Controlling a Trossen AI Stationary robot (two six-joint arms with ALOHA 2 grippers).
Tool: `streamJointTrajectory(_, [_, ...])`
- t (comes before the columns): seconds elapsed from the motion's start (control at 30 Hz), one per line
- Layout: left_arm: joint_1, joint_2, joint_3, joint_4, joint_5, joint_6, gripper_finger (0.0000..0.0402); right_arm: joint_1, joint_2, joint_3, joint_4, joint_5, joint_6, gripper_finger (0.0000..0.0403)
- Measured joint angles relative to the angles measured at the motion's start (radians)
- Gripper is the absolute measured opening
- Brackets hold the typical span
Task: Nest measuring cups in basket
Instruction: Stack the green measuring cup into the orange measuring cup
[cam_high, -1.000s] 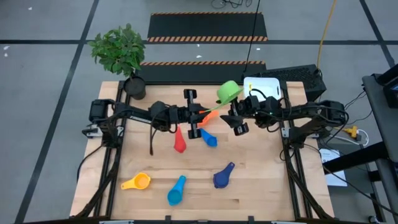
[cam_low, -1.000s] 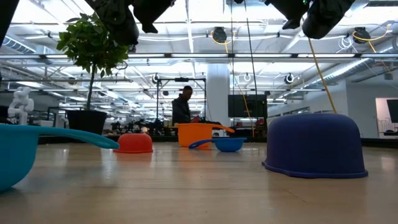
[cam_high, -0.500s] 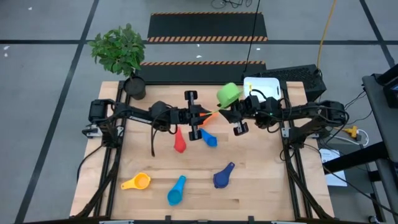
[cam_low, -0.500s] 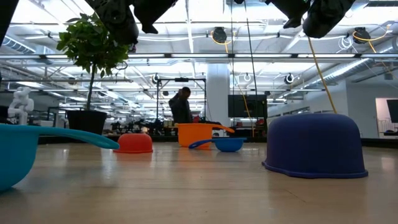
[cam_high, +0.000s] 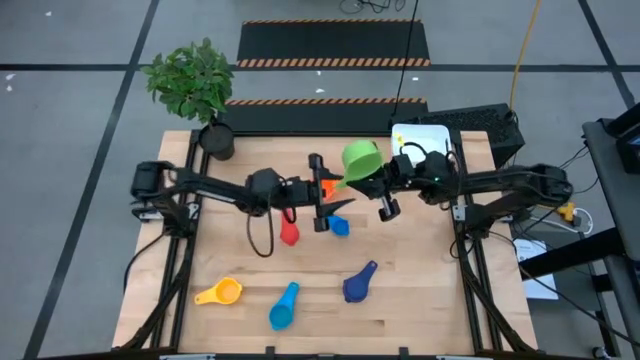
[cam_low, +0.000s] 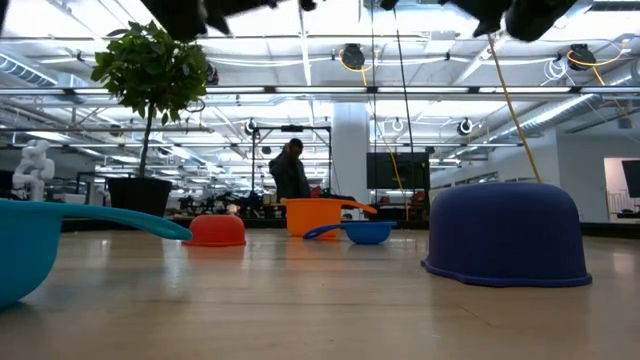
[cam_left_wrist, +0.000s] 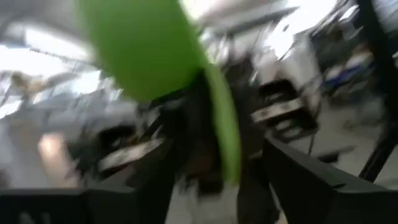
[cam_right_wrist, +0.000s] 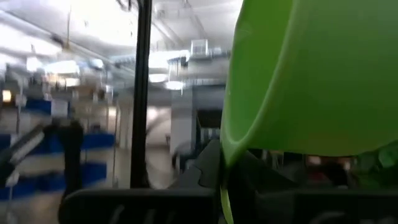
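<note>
1. Right pincer (cam_high: 372, 180) is clamped on the green cup (cam_high: 361, 159), holding it in the air over the desk's far middle, near the basket (cam_high: 424, 138).
2. Left pincer (cam_high: 322, 193) sits just beside it with its fingers (cam_left_wrist: 298, 180) apart and nothing gripped; the green cup's handle still runs between them in the left wrist view, so this reads as a handover just made.
3. Basket stands at the desk's (cam_high: 420, 280) far right corner; I see no cup in it, though the right arm hides part of it.
4. Orange cup (cam_high: 327, 187), red cup (cam_high: 289, 233) and a blue cup (cam_high: 338, 226) lie mid-desk under the arms.
5. Yellow cup (cam_high: 220, 293), light-blue cup (cam_high: 283, 308) and dark-blue cup (cam_high: 358, 283) lie along the near side, well apart.
6. Judgement: barely begun. Green goes in first; six more remain to nest.
</note>
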Motion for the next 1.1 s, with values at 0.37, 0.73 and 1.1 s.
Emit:
streamJointTrajectory(0.37, [-0.021, -0.345, 0.001, -0.777, -0.199, -0.22, 0.0264, -0.005, -0.266, 0.0, -0.744, 0.144, -0.144, 0.0001])
streamJointTrajectory(0.73, [-0.025, -0.268, 0.001, -0.88, -0.2, -0.261, 0.021, 0.072, -0.13, -0.142, -0.845, 0.163, 0.011, 0.0])
streamJointTrajectory(1.1, [-0.118, -0.166, 0.0, -0.886, -0.3, -0.257, 0.0205, 0.156, -0.066, -0.214, -0.677, 0.167, 0.149, 0.0])
